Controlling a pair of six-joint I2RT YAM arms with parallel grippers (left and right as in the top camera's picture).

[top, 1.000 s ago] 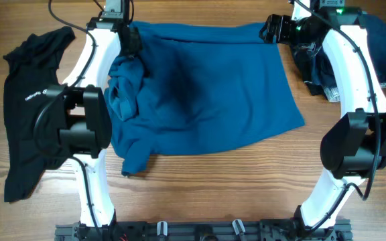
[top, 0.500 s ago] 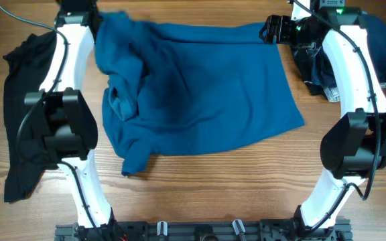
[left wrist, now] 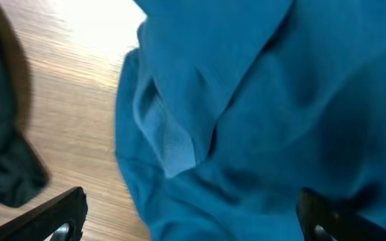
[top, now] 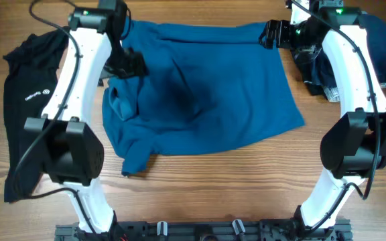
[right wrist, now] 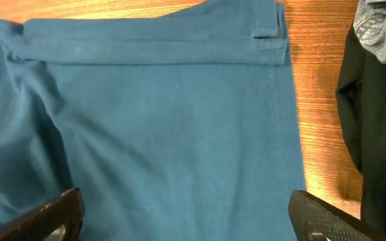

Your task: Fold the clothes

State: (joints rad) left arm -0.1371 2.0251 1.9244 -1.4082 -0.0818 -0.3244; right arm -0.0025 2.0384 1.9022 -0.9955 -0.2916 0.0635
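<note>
Blue garment [top: 206, 87] lies spread across the counter [top: 213, 194], left side bunched, no clean fold yet. Left hand [top: 130, 64] hovers wide over the bunch; right hand [top: 272, 33], wide too, holds nothing at the upper-right hem. Black garment [top: 25, 100] at far left and dark pile [top: 380, 47] at upper right lie unfolded: nearly everything remains.

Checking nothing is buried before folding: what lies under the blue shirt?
Wooden table shows at the edges of the blue shirt; the cloth hides anything else beneath it.
</note>
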